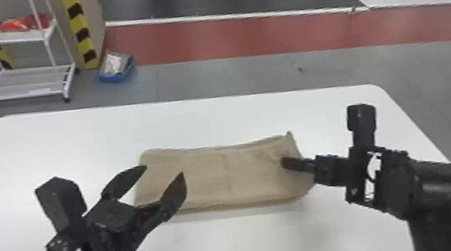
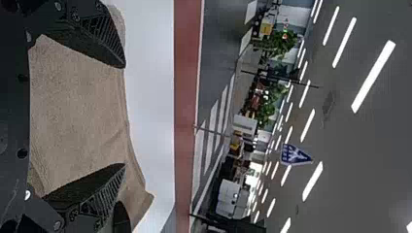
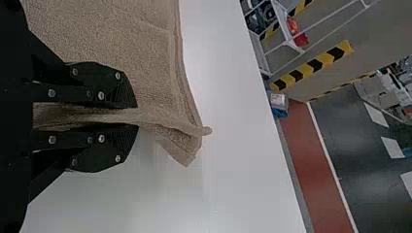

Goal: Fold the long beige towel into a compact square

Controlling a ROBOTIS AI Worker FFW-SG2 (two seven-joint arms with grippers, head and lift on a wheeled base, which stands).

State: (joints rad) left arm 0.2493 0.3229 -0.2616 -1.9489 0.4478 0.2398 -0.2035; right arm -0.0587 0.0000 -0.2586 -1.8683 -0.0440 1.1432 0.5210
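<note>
Left fingers (image 1: 174,193) spread wide, empty; right fingers (image 1: 296,164) pinch towel (image 1: 219,179) edge, ridge between them in right wrist view.

"What's carrying everything?"

"A smooth white worktop (image 1: 203,119) (nicely rounded at its far corners, I'd say)."

"And lying on it?"

"A folded rectangular beige cloth towel (image 1: 210,178), around the middle, its long sides running roughly along the far edge."

"Flat all over?"

"Mostly, but the right end is puckered, with the far corner poking up."
</note>
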